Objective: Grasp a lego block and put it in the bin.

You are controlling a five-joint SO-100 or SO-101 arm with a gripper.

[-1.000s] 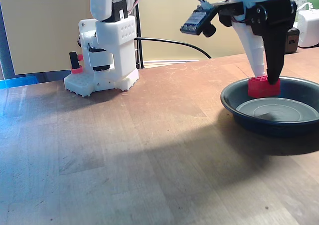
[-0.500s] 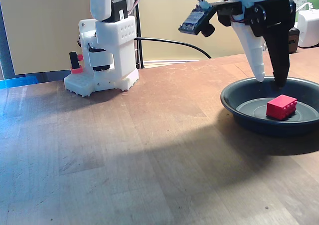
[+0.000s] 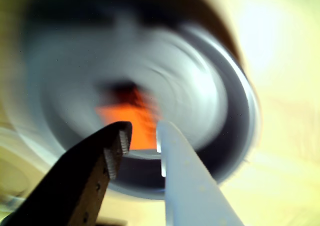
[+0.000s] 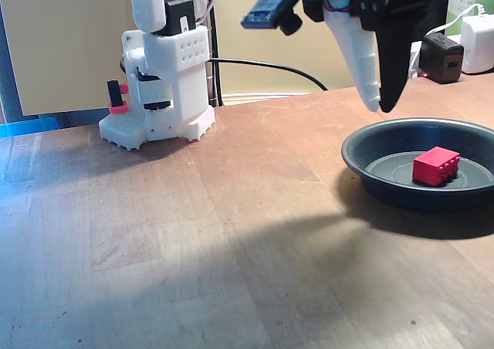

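Observation:
The red lego block point(image 4: 436, 166) lies on the flat bottom of the dark bin point(image 4: 363, 144) at the right of the fixed view, touching no finger. My gripper point(image 4: 380, 108) hangs above and a little left of the bin's back rim, pointing down, its white and black fingers close together with nothing between them. The wrist view is motion-blurred. It looks down between the gripper point(image 3: 142, 131) fingers, which stand a narrow gap apart, at the lego block point(image 3: 131, 118) as an orange smear inside the bin point(image 3: 240, 101).
The arm's white base point(image 4: 166, 86) with a small red clip point(image 4: 118, 108) stands at the back left of the wooden table. A black cable point(image 4: 285, 67) runs behind. A black adapter point(image 4: 444, 55) and a white one point(image 4: 478, 44) sit at the back right.
One second ago the fingers held the block at the bin's back rim; then they opened and it dropped into the bin. Since then the gripper has risen, shifted left, and its fingers have narrowed.

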